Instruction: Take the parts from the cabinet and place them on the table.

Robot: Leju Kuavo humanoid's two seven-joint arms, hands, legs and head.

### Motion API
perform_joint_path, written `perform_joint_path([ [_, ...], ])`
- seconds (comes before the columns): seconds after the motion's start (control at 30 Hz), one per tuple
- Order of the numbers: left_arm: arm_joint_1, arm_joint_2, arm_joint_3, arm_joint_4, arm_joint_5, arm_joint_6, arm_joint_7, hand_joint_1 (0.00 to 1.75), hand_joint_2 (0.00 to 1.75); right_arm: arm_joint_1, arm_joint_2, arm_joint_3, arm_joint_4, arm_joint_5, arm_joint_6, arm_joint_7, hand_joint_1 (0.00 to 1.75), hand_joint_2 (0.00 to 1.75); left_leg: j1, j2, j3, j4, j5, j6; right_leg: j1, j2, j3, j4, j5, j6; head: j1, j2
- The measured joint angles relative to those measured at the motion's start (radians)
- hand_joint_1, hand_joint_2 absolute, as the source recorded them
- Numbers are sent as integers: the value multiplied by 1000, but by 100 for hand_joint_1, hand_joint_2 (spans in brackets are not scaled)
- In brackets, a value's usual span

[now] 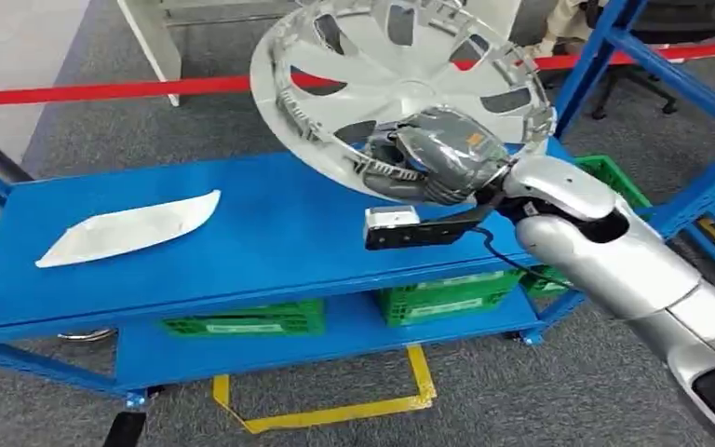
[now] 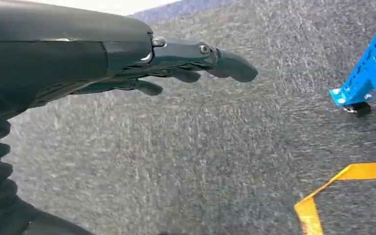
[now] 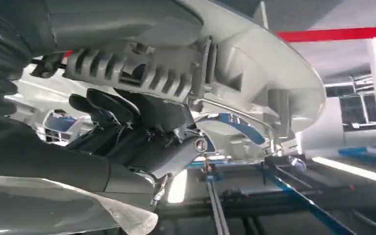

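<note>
Counter (image 1: 270, 233) under us, blue top. Hubcap (image 1: 400, 88) tilted above its right end, our right hand (image 1: 433, 158) gripping lower rim, fingers (image 3: 127, 110) curled through spoke gap, we guess for carrying. White trim piece (image 1: 130, 226) lies flat at left, well apart. Green crates (image 1: 442, 296) on shelf below. Left hand (image 2: 176, 63) hangs over carpet, fingers spread, holding nothing.

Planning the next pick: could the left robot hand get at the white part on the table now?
Probably not as it hangs: the left robot hand is low over the carpet, though the white part lies uncovered.
</note>
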Motion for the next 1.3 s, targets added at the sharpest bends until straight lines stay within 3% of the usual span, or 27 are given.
perform_joint_path([
  [0.07,0,0,0,0,1,8,3,0,175,-6,7,1,-8,0,1,8,175,175,2,0,-4,12,-16,-11,-7,-1,7,-9,7,-14,0,0],
  [0.1,0,-3,0,0,3,13,3,0,175,-14,11,3,-11,-3,5,13,175,175,2,0,-17,49,-44,-16,-8,0,8,-9,6,-20,-4,0],
  [0.17,-1,-3,0,0,12,26,11,0,175,-30,19,11,-12,-8,16,17,175,175,6,0,-83,207,-120,-24,-6,1,9,-9,6,-23,-5,0],
  [0.2,-1,-3,1,0,18,33,17,0,175,-35,24,16,-13,-9,20,18,175,175,6,0,-114,276,-147,-25,-5,1,9,-8,7,-25,-6,0],
  [0.23,-1,-3,1,0,19,38,22,0,175,-37,28,18,-13,-9,21,22,175,175,6,0,-131,312,-154,-25,-4,2,9,-8,7,-25,-7,0],
  [0.3,-1,-4,1,0,21,44,23,0,175,-43,34,19,-15,-12,19,27,175,175,6,0,-103,251,-100,-20,-3,3,11,-7,7,-25,-7,0],
  [0.37,-2,-4,1,0,24,51,24,0,175,-53,36,19,-18,-15,18,31,175,175,6,0,-21,75,-11,-12,-2,3,13,-6,6,-24,-6,0],
  [0.4,-3,-3,2,0,26,53,24,0,175,-58,36,20,-18,-16,16,32,175,175,3,-3,7,23,-10,-11,1,3,10,-7,7,-21,-6,0],
  [0.53,-3,-4,3,0,35,59,24,0,175,-61,36,26,-19,-18,15,32,175,175,-4,-2,2,5,-1,4,-1,6,-1,-7,19,1,-5,0],
  [0.57,-4,-4,4,0,37,61,24,0,175,-61,36,25,-18,-19,15,32,175,175,4,2,4,-8,9,17,-3,6,-10,-1,5,4,-5,0],
  [0.6,-5,-4,4,0,37,61,24,0,175,-62,36,25,-18,-20,15,32,175,175,2,4,1,-9,14,23,-1,5,-22,24,-29,7,-3,0],
  [0.67,-6,-4,4,0,37,64,24,0,175,-61,36,26,-18,-20,13,32,175,175,1,4,-11,-8,22,32,-2,4,-72,171,-118,13,-2,0],
  [0.73,-6,-2,4,0,38,66,24,0,175,-59,36,31,-17,-20,13,32,175,175,-1,5,-25,-7,32,33,-2,4,-114,298,-172,17,-2,0],
  [0.77,-6,-3,4,0,39,66,24,0,175,-57,36,33,-17,-20,13,33,175,175,-1,5,-33,-7,39,32,-2,4,-104,297,-162,17,-2,0],
  [0.8,-6,-3,5,0,40,66,24,0,175,-56,36,34,-17,-20,12,32,175,175,-1,5,-40,-7,45,32,-1,4,-69,248,-134,16,-1,0],
  [0.87,-5,-5,6,0,42,67,26,0,175,-57,36,34,-17,-21,11,33,175,175,-1,4,-51,-7,57,28,-1,3,45,67,-66,9,-1,0],
  [0.9,-5,-6,7,0,42,67,28,0,175,-59,36,33,-17,-22,10,34,175,175,-1,4,-54,-6,62,23,0,-1,91,-16,-74,5,-2,0],
  [0.93,-5,-7,10,0,43,68,28,0,175,-59,36,33,-18,-23,8,34,175,175,-3,4,-60,-7,71,16,5,0,109,-26,-68,7,-5,0],
  [1.0,-5,-7,12,0,45,69,29,0,175,-61,35,33,-16,-24,8,35,175,175,1,4,-61,-8,84,3,10,2,98,-24,-61,2,2,0],
  [1.03,-4,-8,12,0,46,69,29,0,175,-61,35,33,-16,-24,8,35,175,175,2,4,-61,-14,93,-4,12,2,94,-24,-55,-8,0,0],
  [1.07,-3,-7,13,0,47,70,29,0,175,-61,35,33,-16,-24,7,35,175,175,-1,3,-66,-14,95,-10,2,-1,81,-38,-38,-17,1,0],
  [1.1,-3,-7,14,0,48,71,29,0,175,-63,35,34,-15,-24,6,36,175,175,2,2,-75,3,58,-15,1,-5,83,-40,-25,-25,-2,0],
  [1.13,-3,-8,15,0,48,71,29,0,175,-64,36,34,-16,-24,5,35,175,175,5,2,-89,54,-4,-20,1,-6,70,-41,-15,-36,-5,0],
  [1.2,-3,-9,17,0,48,71,29,0,175,-63,36,34,-15,-24,4,35,175,175,10,2,-121,206,-109,-29,3,-6,46,-39,5,-34,-5,0],
  [1.23,-3,-9,17,0,48,71,29,0,175,-63,36,35,-14,-24,4,35,175,175,11,2,-129,270,-134,-32,3,-6,34,-38,13,-33,-6,0],
  [1.27,-3,-9,18,0,48,73,29,0,175,-62,36,37,-14,-24,4,35,175,175,11,2,-123,296,-130,-34,3,-6,21,-35,21,-31,-6,0],
  [1.3,-3,-9,18,0,48,73,29,0,175,-61,35,38,-13,-24,4,35,175,175,11,2,-97,282,-104,-35,3,-5,7,-32,29,-29,-6,0],
])
